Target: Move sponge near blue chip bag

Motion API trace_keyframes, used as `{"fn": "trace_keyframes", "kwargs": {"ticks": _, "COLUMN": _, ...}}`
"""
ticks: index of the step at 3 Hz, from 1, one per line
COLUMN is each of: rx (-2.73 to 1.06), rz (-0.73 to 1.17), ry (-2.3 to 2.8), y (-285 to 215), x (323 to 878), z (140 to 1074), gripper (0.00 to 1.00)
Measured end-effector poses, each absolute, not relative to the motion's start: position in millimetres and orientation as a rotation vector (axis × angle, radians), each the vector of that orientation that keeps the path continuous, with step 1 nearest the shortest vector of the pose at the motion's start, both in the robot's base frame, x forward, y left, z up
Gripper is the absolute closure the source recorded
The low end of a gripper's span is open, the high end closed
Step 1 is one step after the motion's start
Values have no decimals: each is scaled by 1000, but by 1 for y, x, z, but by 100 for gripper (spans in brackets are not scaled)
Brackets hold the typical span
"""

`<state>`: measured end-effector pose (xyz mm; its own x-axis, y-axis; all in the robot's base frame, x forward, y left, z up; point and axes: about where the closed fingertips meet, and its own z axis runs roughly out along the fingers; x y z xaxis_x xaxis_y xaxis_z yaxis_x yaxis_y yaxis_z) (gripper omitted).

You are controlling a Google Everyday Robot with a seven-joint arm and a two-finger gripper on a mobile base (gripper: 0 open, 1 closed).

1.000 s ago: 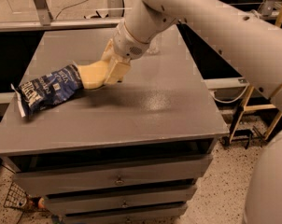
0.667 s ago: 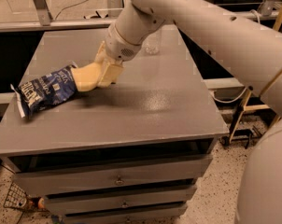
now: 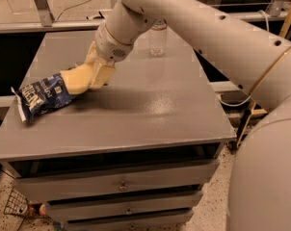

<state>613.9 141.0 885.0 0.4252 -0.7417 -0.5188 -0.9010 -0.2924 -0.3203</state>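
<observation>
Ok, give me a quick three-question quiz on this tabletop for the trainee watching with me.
1. True or false: the clear plastic bottle stands at the near edge of the grey table.
2. In the camera view, on which side of the sponge does the blue chip bag lie?
3. The pincer, low over the table's left half, is shut on: A) the sponge B) the blue chip bag C) the bottle.
Key: 1 false, it stands at the far edge; 2 left; 3 A.
</observation>
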Motion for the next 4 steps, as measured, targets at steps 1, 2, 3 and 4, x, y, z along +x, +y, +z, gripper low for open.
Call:
{"fn": "trace_keyframes", "kwargs": {"ticks": 1, "rx": -2114, "rz": 366, "ry": 1382, "y": 142, "x": 613, "z": 884, "gripper": 82}}
{"fn": "trace_keyframes", "kwargs": {"ticks": 2, "rx": -2119, "rz": 370, "ry": 1380, "y": 144, "x": 612, "z": 882, "gripper": 51}}
{"fn": "trace_keyframes", "kwargs": {"ticks": 3, "rx": -2121, "rz": 372, "ry": 1379, "y": 145, "x": 612, "z": 881, "gripper": 28}}
{"fn": "trace_keyframes", "kwargs": {"ticks": 4, "rx": -2126, "rz": 376, "ry": 1377, "y": 147, "x": 611, "z": 879, "gripper": 0}}
